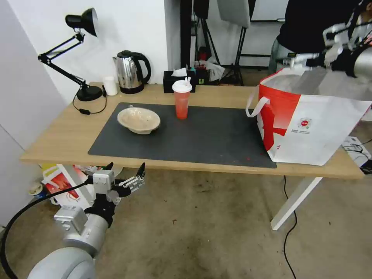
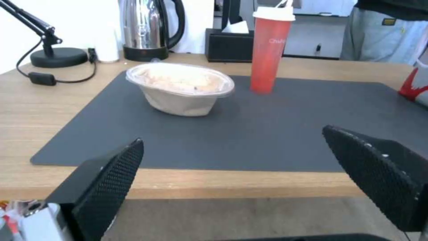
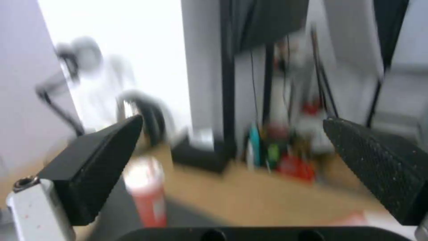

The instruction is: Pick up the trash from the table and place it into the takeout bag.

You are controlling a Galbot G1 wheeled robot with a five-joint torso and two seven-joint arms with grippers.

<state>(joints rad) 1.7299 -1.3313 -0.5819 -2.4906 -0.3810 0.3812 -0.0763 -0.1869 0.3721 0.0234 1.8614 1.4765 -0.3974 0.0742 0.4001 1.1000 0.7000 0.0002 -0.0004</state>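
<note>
Both grippers hang wide and empty: the left gripper [image 1: 124, 173] in front of the table's [image 1: 58, 143] near edge, the beige bowl [image 1: 138, 119] straight beyond it; the right gripper [image 3: 232, 174] above the takeout bag [image 1: 310, 128], far right.

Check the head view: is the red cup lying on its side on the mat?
No, the red cup stands upright on the dark mat, its white lid on top.

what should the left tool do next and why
Probably reach forward to the beige bowl. The left tool hangs open in front of the table edge, holding nothing, and that bowl is the nearest trash to it, with the red cup farther off.
</note>
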